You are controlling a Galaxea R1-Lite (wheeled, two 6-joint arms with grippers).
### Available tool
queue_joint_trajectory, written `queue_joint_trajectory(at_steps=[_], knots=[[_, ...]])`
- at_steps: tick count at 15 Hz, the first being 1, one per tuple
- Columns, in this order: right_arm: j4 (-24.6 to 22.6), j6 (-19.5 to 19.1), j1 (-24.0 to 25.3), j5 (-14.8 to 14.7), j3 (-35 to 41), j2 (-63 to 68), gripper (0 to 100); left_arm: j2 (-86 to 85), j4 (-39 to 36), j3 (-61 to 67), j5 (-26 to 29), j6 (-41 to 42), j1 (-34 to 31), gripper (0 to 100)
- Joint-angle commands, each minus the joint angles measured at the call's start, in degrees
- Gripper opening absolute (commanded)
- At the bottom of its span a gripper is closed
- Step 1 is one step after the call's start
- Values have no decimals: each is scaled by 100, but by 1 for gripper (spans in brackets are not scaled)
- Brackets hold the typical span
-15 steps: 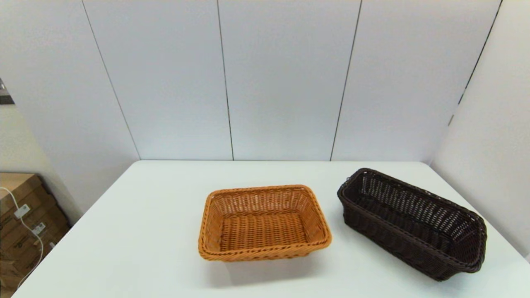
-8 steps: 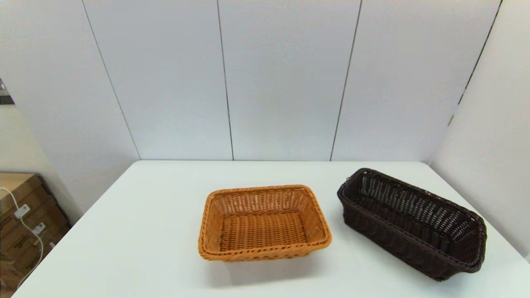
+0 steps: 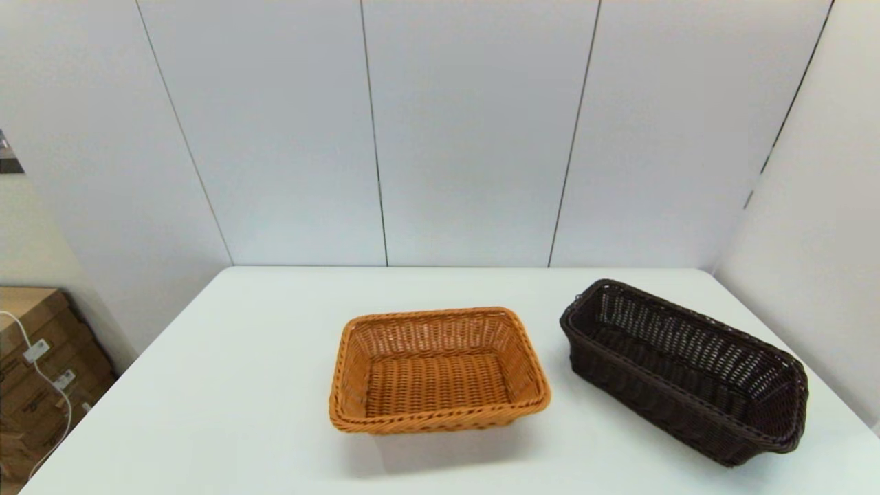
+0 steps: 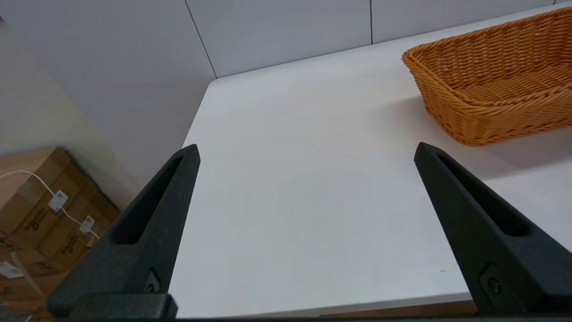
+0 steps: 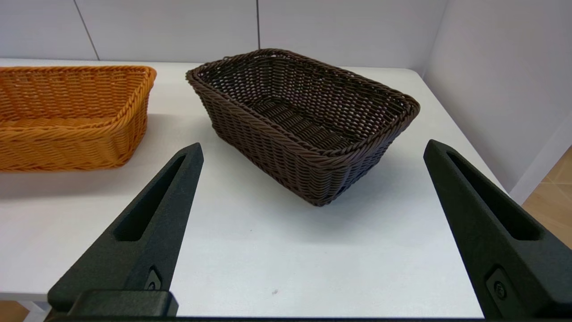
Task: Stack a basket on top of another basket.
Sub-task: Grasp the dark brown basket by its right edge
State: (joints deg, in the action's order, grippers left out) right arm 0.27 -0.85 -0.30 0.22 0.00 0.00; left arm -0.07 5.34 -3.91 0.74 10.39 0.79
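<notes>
A white table [image 3: 227,385] is set against pale grey wall panels [image 3: 467,130] divided by thin dark vertical seams, with a further panel closing off its right edge. Beyond the table's left edge, brown cardboard boxes [image 3: 31,364] are stacked on the floor, and a white cable [image 3: 42,375] carrying small tags is draped across them.

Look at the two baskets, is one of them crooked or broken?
Nothing is broken. The dark brown woven wicker basket sits turned at an angle on the white table, while the orange-tan woven wicker basket beside it lies nearly square. Both are upright, empty and apart.
</notes>
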Motion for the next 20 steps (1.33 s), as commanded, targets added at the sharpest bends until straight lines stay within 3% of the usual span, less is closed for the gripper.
queue_joint_trajectory(at_steps=[1,5,9,20], knots=[[0,-3,4,4,9,9,100,7,-209,295,75,16,0,100],[0,-3,4,4,9,9,100,7,-455,409,110,-37,0,100],[0,-3,-5,4,9,9,100,7,-472,409,-48,-960,0,100],[0,-20,-5,13,9,9,100,7,-472,409,-74,-968,0,100]])
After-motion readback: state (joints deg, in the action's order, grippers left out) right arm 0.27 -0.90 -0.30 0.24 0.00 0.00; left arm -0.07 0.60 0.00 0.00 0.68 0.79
